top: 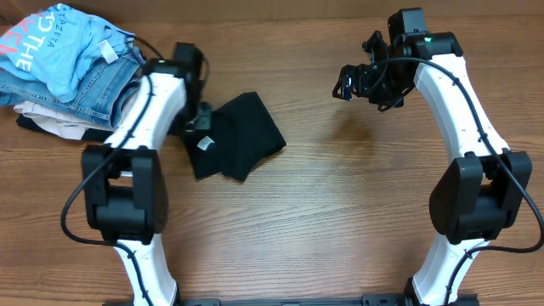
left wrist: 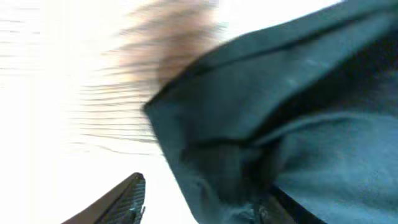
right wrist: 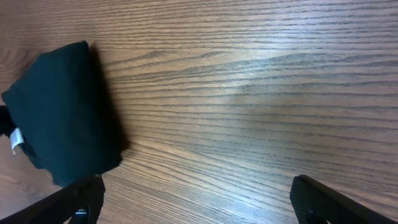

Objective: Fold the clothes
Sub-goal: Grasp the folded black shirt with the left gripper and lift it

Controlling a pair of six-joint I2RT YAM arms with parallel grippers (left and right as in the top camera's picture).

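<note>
A black garment [top: 242, 136], folded into a small bundle with a white tag, lies on the wooden table left of centre. My left gripper [top: 197, 121] is at its left edge. In the left wrist view its fingers [left wrist: 202, 202] are wide apart, with the dark cloth [left wrist: 280, 124] lying between them and under the right finger. My right gripper [top: 355, 83] hovers open and empty above bare table at the upper right. In the right wrist view its fingers [right wrist: 196, 186] are spread, and the black garment [right wrist: 62, 112] lies far left.
A pile of clothes sits at the table's far left corner: a light blue printed T-shirt [top: 59, 47], jeans [top: 102, 89] and a beige piece [top: 55, 123]. Bare wood table [top: 357, 187] lies between the arms.
</note>
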